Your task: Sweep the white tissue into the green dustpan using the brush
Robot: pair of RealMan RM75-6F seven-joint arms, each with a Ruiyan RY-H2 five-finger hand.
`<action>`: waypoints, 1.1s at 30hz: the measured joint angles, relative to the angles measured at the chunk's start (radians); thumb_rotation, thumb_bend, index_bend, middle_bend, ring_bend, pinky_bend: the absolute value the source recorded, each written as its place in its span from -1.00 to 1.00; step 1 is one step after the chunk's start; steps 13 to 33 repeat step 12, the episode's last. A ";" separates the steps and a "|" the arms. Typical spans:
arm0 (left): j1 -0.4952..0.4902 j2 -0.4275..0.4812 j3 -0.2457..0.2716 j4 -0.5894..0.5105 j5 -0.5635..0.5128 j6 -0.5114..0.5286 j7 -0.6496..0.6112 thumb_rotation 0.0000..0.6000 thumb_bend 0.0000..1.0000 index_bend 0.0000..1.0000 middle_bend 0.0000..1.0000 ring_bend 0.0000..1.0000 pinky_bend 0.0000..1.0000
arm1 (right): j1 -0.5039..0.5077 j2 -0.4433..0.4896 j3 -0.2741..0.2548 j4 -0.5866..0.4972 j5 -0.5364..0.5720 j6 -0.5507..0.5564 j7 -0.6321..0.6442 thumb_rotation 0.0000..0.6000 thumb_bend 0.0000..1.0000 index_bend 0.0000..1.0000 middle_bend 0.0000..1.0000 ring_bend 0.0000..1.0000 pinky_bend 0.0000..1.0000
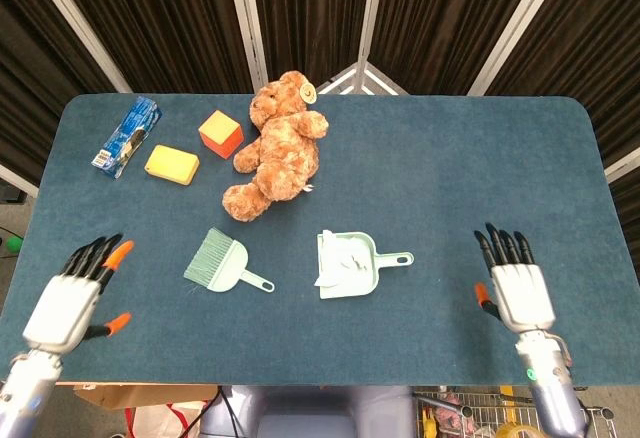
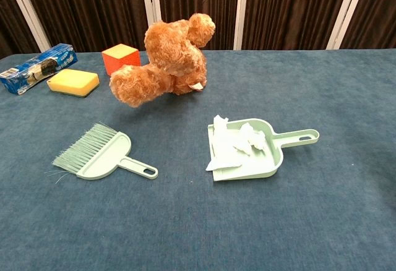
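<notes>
The green dustpan (image 1: pixel 358 264) (image 2: pixel 272 154) lies mid-table with its handle pointing right. White tissue (image 1: pixel 340 260) (image 2: pixel 234 145) lies in the pan, spilling over its left lip. The green brush (image 1: pixel 222 264) (image 2: pixel 101 155) rests flat on the table, left of the pan, bristles to the left. My left hand (image 1: pixel 70 296) is at the near left edge, fingers spread, holding nothing. My right hand (image 1: pixel 515 283) is near the right front edge, fingers straight and apart, empty. Neither hand shows in the chest view.
A brown teddy bear (image 1: pixel 276 148) (image 2: pixel 168 59) lies behind the brush and pan. An orange cube (image 1: pixel 220 133) (image 2: pixel 120 57), a yellow sponge (image 1: pixel 171 164) (image 2: pixel 73 81) and a blue packet (image 1: pixel 127 136) (image 2: pixel 37 67) sit at the far left. The blue table (image 1: pixel 470 168) spans both views.
</notes>
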 measured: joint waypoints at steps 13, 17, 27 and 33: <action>0.159 -0.048 0.038 0.271 0.151 0.190 -0.088 1.00 -1.00 -1.00 -1.00 -1.00 -1.00 | -0.207 0.088 -0.108 0.155 -0.266 0.220 0.270 1.00 -0.18 -1.00 -1.00 -1.00 -1.00; 0.159 -0.048 0.038 0.271 0.151 0.190 -0.088 1.00 -1.00 -1.00 -1.00 -1.00 -1.00 | -0.207 0.088 -0.108 0.155 -0.266 0.220 0.270 1.00 -0.18 -1.00 -1.00 -1.00 -1.00; 0.159 -0.048 0.038 0.271 0.151 0.190 -0.088 1.00 -1.00 -1.00 -1.00 -1.00 -1.00 | -0.207 0.088 -0.108 0.155 -0.266 0.220 0.270 1.00 -0.18 -1.00 -1.00 -1.00 -1.00; 0.159 -0.048 0.038 0.271 0.151 0.190 -0.088 1.00 -1.00 -1.00 -1.00 -1.00 -1.00 | -0.207 0.088 -0.108 0.155 -0.266 0.220 0.270 1.00 -0.18 -1.00 -1.00 -1.00 -1.00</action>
